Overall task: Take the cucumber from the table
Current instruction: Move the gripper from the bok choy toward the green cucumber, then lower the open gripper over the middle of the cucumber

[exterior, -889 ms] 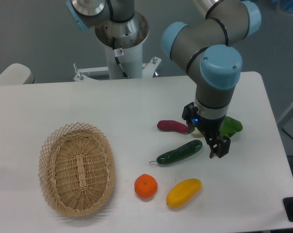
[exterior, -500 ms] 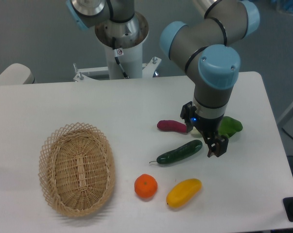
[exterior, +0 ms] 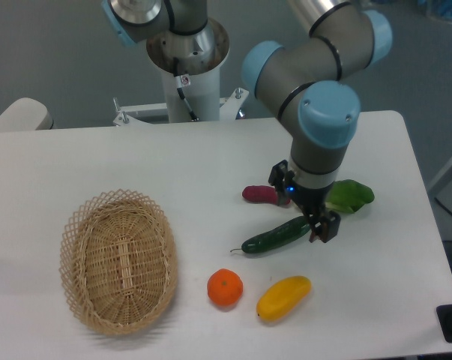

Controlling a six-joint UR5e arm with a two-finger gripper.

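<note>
Status: pick not done. Cucumber (exterior: 276, 235) lies flat on the counter (exterior: 98, 161), not lifted, no grip visible. Left to do, by my read: center claw over the body, come down, pinch, raise.

Claw (exterior: 306, 217) sits at the cucumber's right (thick) end, still well above the counter. One dark finger shows just beside the tip on the right; the other side is partly behind the wrist. Looks spread, w/ the left finger clear of the skin, but can't tell if the right one touches it. Nothing pinched as far as I can see.

Cucumber position: right-center of counter, lying diagonal, thick end up-right toward the claw, thin stem tail pointing down-left. Sweet potato (exterior: 258, 194) just above it, close to the claw's left side. Bok choy (exterior: 350, 196) to the right, partly behind the arm. Mango (exterior: 283, 297) and orange (exterior: 225, 288) below, apart from it. Wicker basket (exterior: 118, 260) well off to the left.

Risk, my guess: a grip this near the end could let the glossy toy pivot or slip out.
</note>
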